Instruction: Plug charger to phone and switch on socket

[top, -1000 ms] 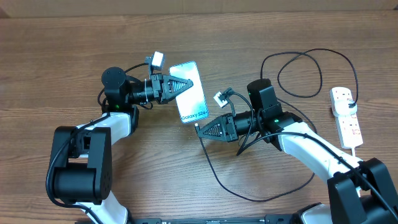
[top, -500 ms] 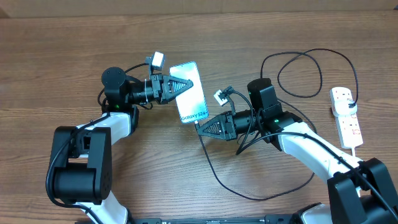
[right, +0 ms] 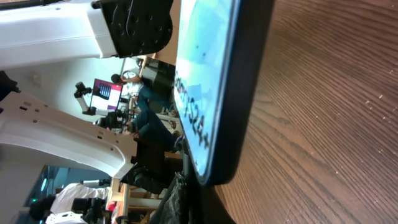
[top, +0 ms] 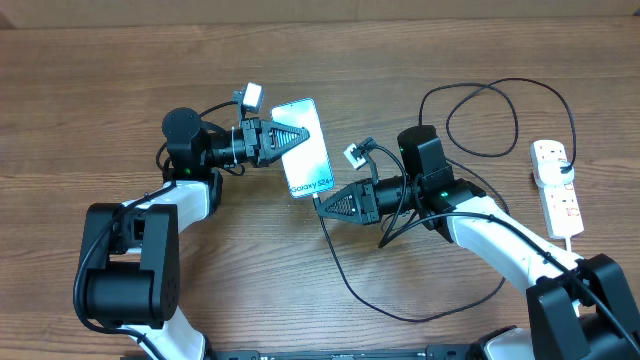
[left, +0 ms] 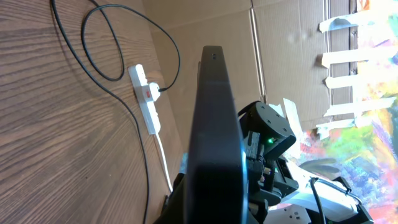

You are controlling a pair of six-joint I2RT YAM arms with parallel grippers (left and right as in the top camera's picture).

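At mid-tabletop, the phone point(top: 314, 165) is clamped by the left gripper point(top: 303, 138), the charger point(top: 331, 250) by the right gripper point(top: 321, 205). Level arms are shown overhead and in both wrist views.

left gripper point(top: 303, 138) and right gripper point(top: 322, 205) both closed, tips close together

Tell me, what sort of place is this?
Most likely a robotics lab or workshop: two robot arms work at a wooden table, taped cardboard panels stand nearby, and the right wrist view shows someone seated by a monitor.
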